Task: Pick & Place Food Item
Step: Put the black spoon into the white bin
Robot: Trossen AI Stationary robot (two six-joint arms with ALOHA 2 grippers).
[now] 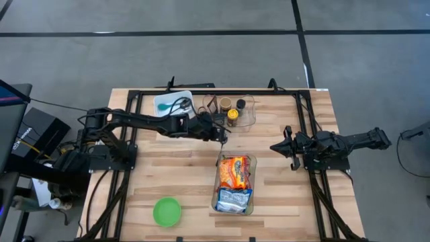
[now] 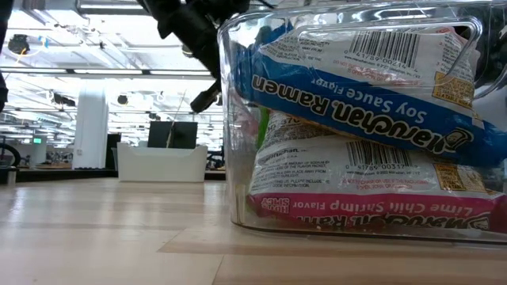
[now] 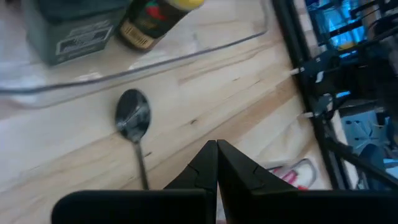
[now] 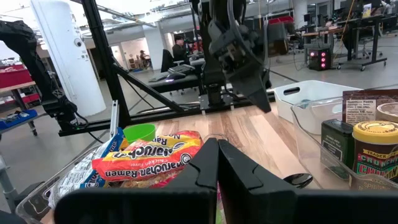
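Wooden table — ramen packets in clear bin

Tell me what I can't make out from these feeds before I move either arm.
- Spoon: its handle end is hidden behind the left gripper in the left wrist view; too small in the high view.
- White bin: contents too small from above, hidden by its wall in the low view.
- Ramen container: the top packs partly cover what lies beneath.
- Jar label: cut off by the right wrist view's edge.
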